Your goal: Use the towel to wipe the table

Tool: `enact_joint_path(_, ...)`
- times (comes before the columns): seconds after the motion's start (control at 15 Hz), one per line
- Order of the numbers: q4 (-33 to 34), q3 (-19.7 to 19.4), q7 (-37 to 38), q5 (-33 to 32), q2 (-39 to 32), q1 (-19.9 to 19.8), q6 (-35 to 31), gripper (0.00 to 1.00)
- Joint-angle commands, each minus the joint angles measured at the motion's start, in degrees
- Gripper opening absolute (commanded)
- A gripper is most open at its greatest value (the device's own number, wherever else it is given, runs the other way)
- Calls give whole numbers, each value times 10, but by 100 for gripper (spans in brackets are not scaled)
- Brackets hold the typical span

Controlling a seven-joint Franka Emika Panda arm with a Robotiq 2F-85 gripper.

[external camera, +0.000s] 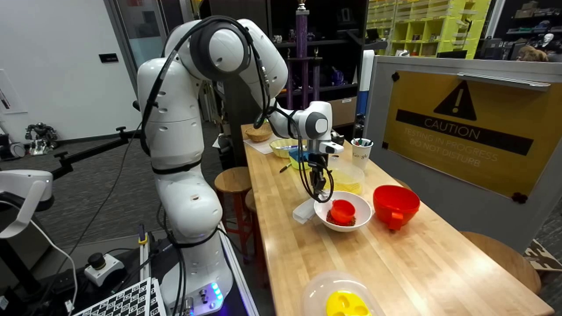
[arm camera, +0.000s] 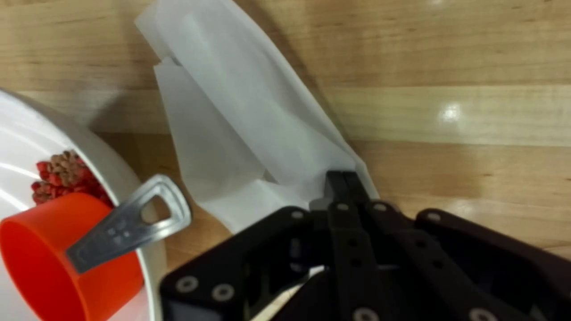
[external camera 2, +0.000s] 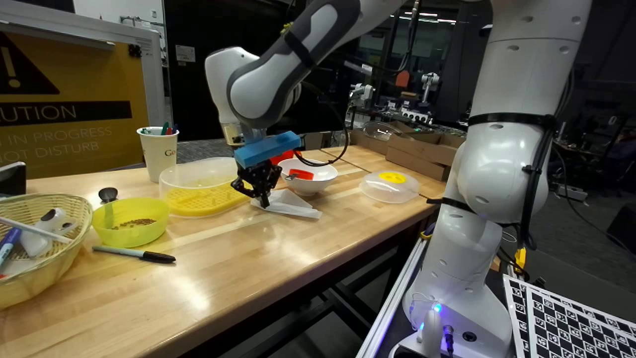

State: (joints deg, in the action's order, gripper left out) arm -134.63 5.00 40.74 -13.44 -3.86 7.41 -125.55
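White towel (arm camera: 256, 118) on table (external camera: 404, 267), touching ends of closed jaws; whether pinched between them, cannot tell.

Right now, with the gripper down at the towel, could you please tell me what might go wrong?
The metal handle of the red cup juts out of the white bowl toward the towel; a sweep that way could catch it and spill the red and brown bits. I cannot tell whether the shut gripper pinches the towel, which might slip free.
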Motion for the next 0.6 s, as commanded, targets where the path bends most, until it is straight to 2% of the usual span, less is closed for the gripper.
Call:
enact_joint_path(0.0, 1, 0, -1, 0, 0, 0, 1, 27)
enact_joint_path(0.07, 1, 0, 0, 0, 0, 0, 1, 5)
enact_joint_path(0.27, 3, -1, 0, 0, 1, -1, 3, 24)
enact_joint_path(0.33, 4, -1, 0, 0, 1, -1, 4, 27)
enact_joint_path(0.53, 4, -1, 0, 0, 1, -1, 4, 27)
